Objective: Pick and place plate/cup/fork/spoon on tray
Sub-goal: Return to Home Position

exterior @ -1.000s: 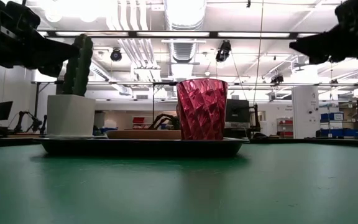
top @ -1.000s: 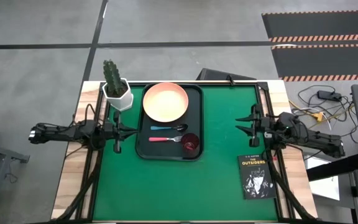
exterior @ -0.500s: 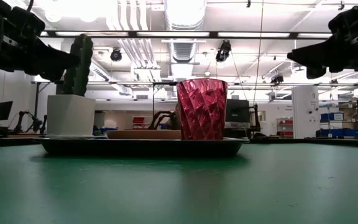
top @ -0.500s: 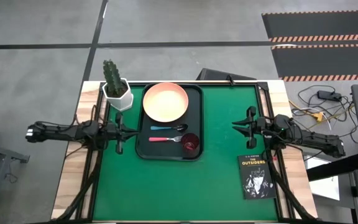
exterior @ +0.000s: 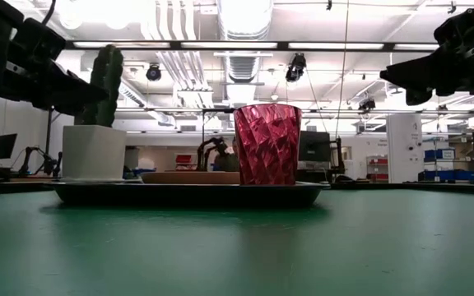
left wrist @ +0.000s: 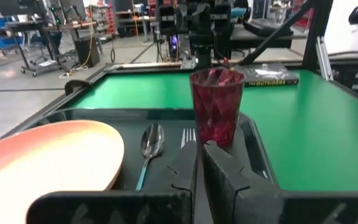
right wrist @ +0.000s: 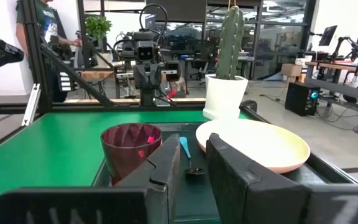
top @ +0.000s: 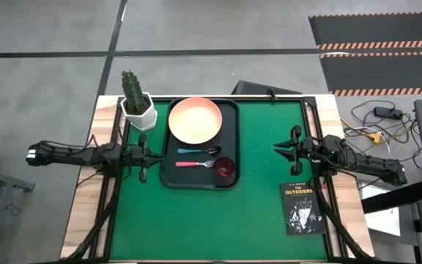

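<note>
tabletop (top: pixel 262 191): green, carrying everything; both arms wait at its sides.
tray (top: pixel 168 172): dark, rimmed, rigid; lies toward the robot's left on the tabletop. All four pieces of tableware already sit inside it, so the task looks complete or nearly so.
plate (top: pixel 195 120): salmon-pink, on the tray's far half. Probably light but wide and smooth; the thin raised rim is the only place to pinch, and it would likely tilt when lifted by one edge.
cup (top: pixel 224 168): maroon, faceted, upright in the tray's near right corner, just beside the fork's tines. Stiff and light by its look; best taken across one wall at the lip.
fork (top: pixel 195 164): pink handle, lying flat beside the cup. Thin and low, so take it across the handle.
spoon (top: pixel 198 151): teal handle, flat between plate and fork, parallel to the fork; same grasp.
left gripper (top: pixel 142 155): just off the tray's left rim, fingers pressed together, holding nothing.
right gripper (top: pixel 294 149): well apart from the tray, fingers slightly spread, empty.
</note>
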{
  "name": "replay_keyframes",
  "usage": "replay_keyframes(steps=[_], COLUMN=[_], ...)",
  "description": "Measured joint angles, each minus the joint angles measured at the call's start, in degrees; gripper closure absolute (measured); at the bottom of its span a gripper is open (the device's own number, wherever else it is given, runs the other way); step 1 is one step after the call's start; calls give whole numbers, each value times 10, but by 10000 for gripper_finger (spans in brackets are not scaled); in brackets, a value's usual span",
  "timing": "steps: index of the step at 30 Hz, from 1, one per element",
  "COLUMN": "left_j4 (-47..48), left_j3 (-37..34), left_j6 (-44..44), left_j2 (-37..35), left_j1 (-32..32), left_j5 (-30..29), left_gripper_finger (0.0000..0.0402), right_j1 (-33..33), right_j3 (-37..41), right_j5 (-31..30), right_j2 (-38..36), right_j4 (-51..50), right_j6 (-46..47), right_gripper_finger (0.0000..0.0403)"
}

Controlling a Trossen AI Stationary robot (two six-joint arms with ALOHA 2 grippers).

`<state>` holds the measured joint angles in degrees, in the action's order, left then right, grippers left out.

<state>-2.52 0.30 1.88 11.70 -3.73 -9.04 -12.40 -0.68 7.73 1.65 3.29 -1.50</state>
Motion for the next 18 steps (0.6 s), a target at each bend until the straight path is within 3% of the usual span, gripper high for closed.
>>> replay_keyframes(steps=[18], left_j4=[0], left_j3=[0], left_j6=[0], left_j2=[63], left_j1=[0], left_j5=[0], left_gripper_finger=[394], right_j1=[0], right_j3=[0], right_j5=[0], right_j2=[0], right_j4=[0], right_j6=[0], right_gripper_finger=[334])
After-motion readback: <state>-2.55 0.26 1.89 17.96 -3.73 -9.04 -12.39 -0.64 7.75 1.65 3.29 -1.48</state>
